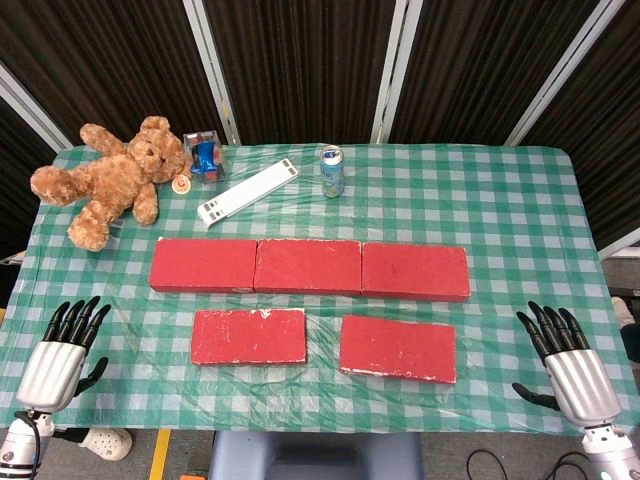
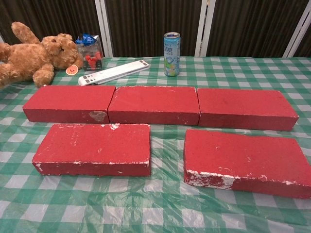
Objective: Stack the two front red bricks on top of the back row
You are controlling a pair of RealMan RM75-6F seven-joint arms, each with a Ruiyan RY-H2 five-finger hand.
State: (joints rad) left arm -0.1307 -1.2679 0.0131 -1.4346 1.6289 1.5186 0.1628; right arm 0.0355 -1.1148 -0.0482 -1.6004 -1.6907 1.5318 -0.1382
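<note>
Two red bricks lie flat at the front of the table: the front left brick (image 1: pixel 249 336) (image 2: pixel 95 148) and the front right brick (image 1: pixel 398 348) (image 2: pixel 248 160). Behind them a back row of three red bricks runs end to end: left (image 1: pixel 204 265) (image 2: pixel 73 103), middle (image 1: pixel 308 266) (image 2: pixel 154 104), right (image 1: pixel 415 272) (image 2: pixel 245 108). My left hand (image 1: pixel 62 352) hovers at the table's front left corner, fingers spread and holding nothing. My right hand (image 1: pixel 566 362) hangs at the front right corner, likewise spread and holding nothing. Neither hand shows in the chest view.
A brown teddy bear (image 1: pixel 112 178) (image 2: pixel 34 55) lies at the back left, beside a small clear box of toys (image 1: pixel 204 155) (image 2: pixel 89 51). A white remote-like bar (image 1: pixel 249 191) (image 2: pixel 114 72) and a drink can (image 1: pixel 332 171) (image 2: pixel 171 47) stand behind the back row. The green checked cloth (image 1: pixel 520 220) covers the table.
</note>
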